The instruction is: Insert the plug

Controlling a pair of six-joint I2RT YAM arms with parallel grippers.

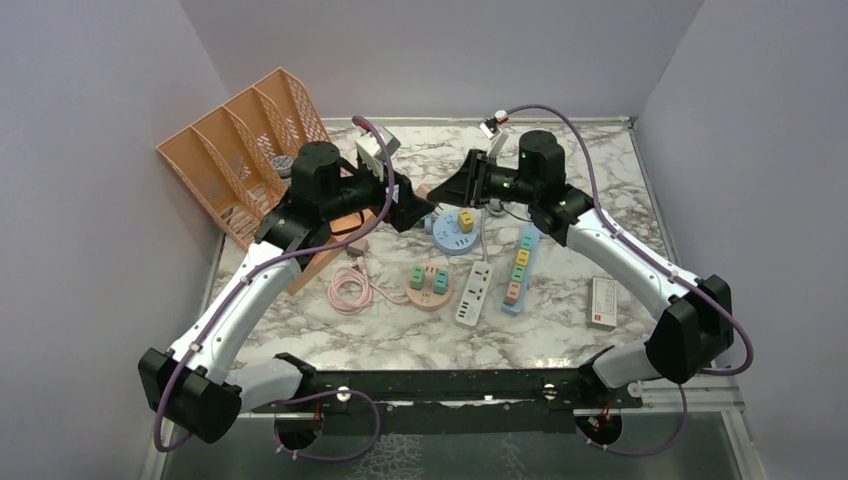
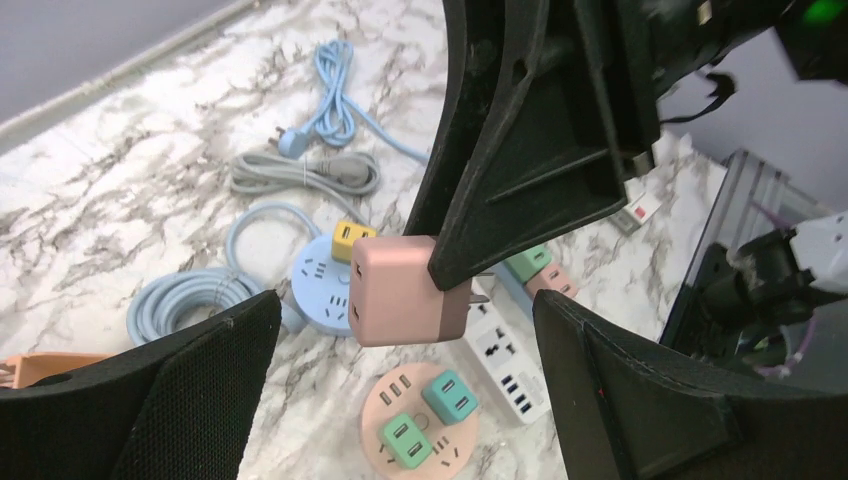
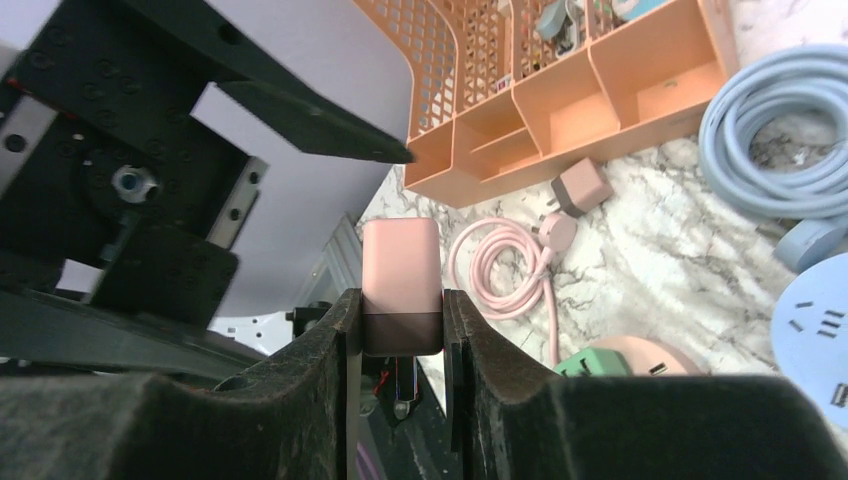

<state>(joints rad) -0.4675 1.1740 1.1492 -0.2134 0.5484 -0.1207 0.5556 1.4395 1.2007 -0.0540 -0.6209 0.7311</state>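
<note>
Marble-patterned worktop (image 1: 400,340) carries an orange mesh file rack (image 1: 240,150) at the back left and a cluster of socket blocks in the middle. Both arms meet above that cluster.

The left claw (image 2: 405,300) is spread wide. Its pads stand well clear on either side of the pink cube-shaped plug adapter (image 2: 395,290) and hold nothing. The right claw (image 3: 400,310) is closed on the adapter, pinching its darker end between both pads, so the plug hangs in the air above the blocks and rests on nothing.

The step in hand looks like a handover from the right claw to the left, before the carry down to a socket:
- The left claw should close on the cube first, before the right one lets go.
- The round pale-blue socket hub (image 1: 455,232) and the white rectangular power strip (image 1: 474,292) both appear to have free outlets close below. Which one is meant, I cannot tell.
- The metal prongs (image 2: 479,296) point sideways rather than down, so the wrist likely has to turn until they face the chosen slots squarely.
- The descent should be slow and vertical, with the push only once the prongs are aligned. A skewed push could tilt the cube.
</note>
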